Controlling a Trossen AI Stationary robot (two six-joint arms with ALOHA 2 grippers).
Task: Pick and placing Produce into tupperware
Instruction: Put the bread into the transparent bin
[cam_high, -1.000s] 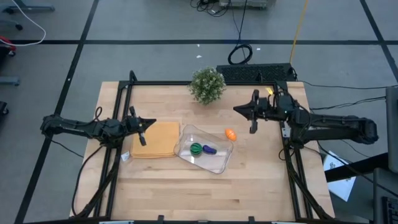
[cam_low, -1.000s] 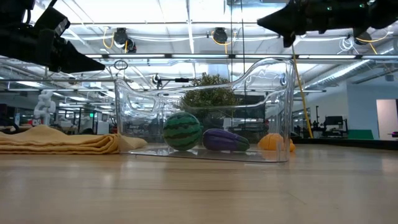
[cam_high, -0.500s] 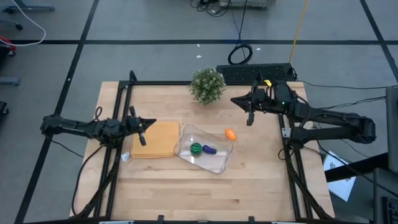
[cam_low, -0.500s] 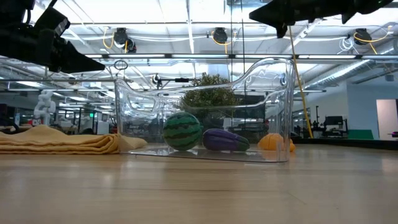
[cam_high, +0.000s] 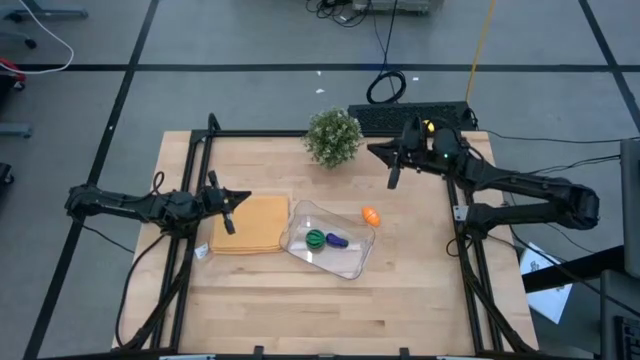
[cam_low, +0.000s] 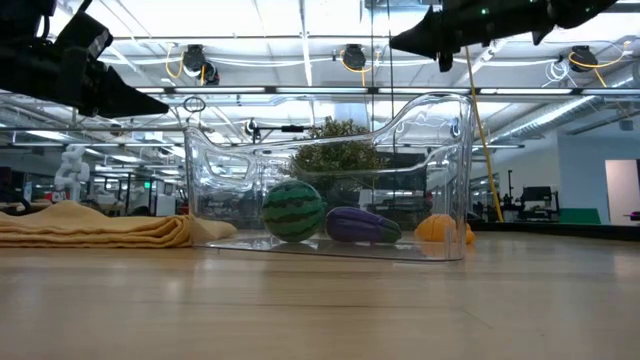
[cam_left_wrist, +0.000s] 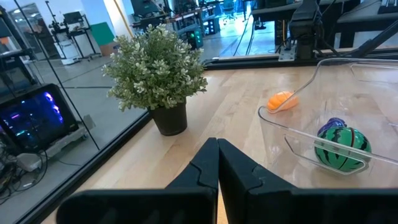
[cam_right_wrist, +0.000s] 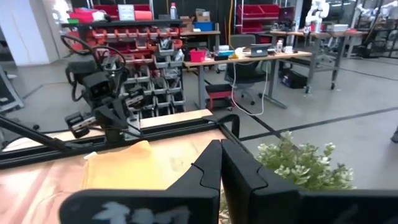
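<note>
The clear tupperware rests flat on the table's middle. Inside lie the round green piece and the elongated purple piece; both also show in the low view. The orange piece lies on the wood just outside the container's far-right corner. My left gripper hovers shut over the tan mat's left edge. My right gripper is shut, raised near the far right, beside the potted plant.
A bushy potted plant stands at the far edge, close to my right gripper. A folded tan-yellow mat lies left of the container. A black computer case sits beyond the far edge. Bare wood spans the near half of the table.
My right arm has swung toward the table's far edge and slightly left, and tipped up toward level, ending beside the potted plant; its fingers stayed shut. The produce, the container and my left arm have kept still.
</note>
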